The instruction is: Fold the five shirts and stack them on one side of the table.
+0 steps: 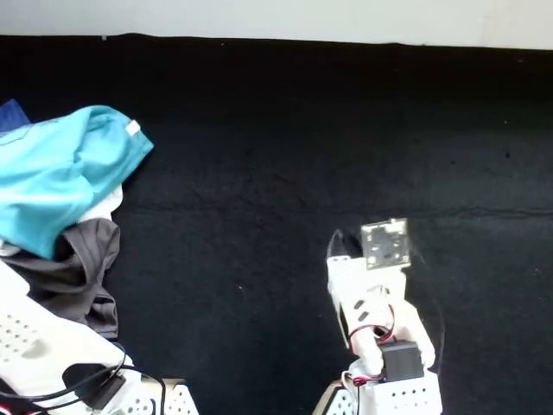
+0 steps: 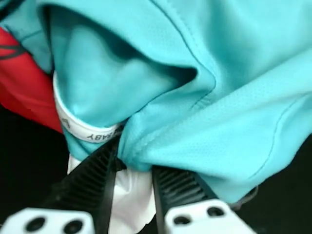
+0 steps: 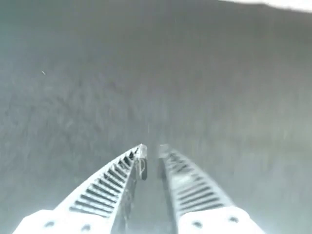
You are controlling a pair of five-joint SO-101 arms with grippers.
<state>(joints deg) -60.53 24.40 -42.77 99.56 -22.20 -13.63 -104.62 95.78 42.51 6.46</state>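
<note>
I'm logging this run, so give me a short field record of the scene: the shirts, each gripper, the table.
pile: teal shirt bunched on top of grey shirt, on the left arm's side
other cloth: red shirt and white cloth by the teal one
left gripper: shut on a fold of the teal shirt
right gripper: slightly open, holding nothing, above the black table
folding: none looks folded yet
</note>
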